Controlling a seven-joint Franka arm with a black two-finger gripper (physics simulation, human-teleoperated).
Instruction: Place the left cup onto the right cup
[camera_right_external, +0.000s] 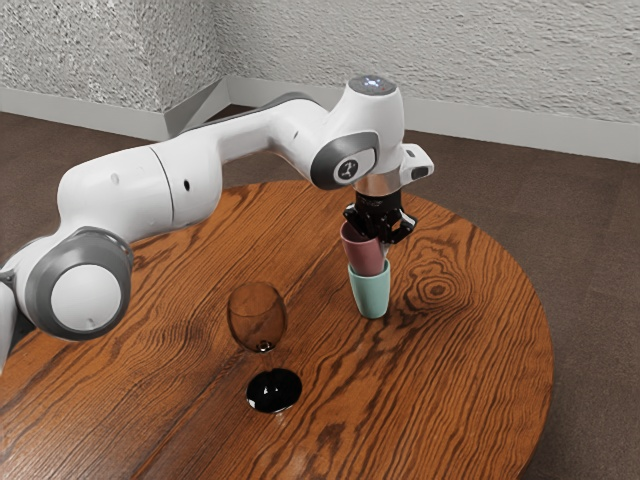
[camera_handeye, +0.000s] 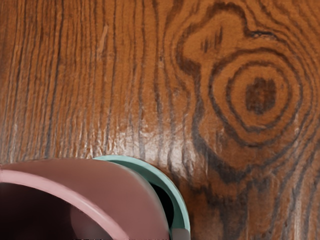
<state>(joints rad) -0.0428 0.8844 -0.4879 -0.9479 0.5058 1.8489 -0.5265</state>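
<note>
Nearest the camera: wine glass upright on the table (camera_right_external: 450, 400), the black disc its foot. Well apart from the cups; leave undisturbed.

Further in: teal cup (camera_right_external: 371, 292) upright on the table. Pink cup (camera_right_external: 360, 250) tilted toward the exterior view's left, base inside the teal mouth. Seating depth hard to read here; probably only partly nested.

Above: gripper (camera_right_external: 380, 228) clamped narrow on the pink cup's rim.

Procedure:
1. Straighten the pink cup to bring its rim level with the teal rim.
2. Centre over the teal mouth, using the crescent of teal rim beside the pink one in the wrist view as a guide.
3. Lower slowly until fully seated.
4. Release only then, opening just enough to clear the wall.
5. Withdraw straight up to avoid tipping the stack.
</note>
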